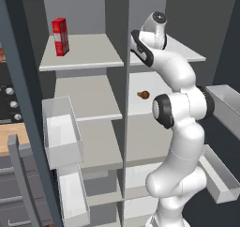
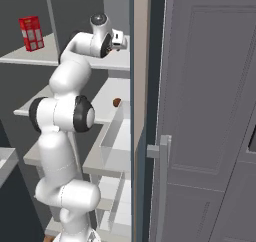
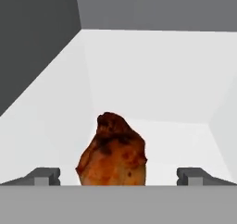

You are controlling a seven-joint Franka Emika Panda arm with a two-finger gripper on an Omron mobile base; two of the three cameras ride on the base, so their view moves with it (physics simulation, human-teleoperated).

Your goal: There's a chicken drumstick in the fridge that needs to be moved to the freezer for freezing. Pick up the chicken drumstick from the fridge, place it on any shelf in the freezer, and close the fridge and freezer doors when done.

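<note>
Standing open: slate-blue side-by-side fridge [image 1: 117, 127] with light-grey shelf boards; red carton [image 1: 60, 36] on upper left shelf [image 1: 75, 57]; wide-spread two-finger gripper [image 3: 118, 176] flanking orange-brown chicken drumstick [image 3: 113, 151], untouched, lying on white shelf.

Far left — dark stove front [image 1: 9, 102] with round knobs, wooden counter [image 1: 11, 137] below.
</note>
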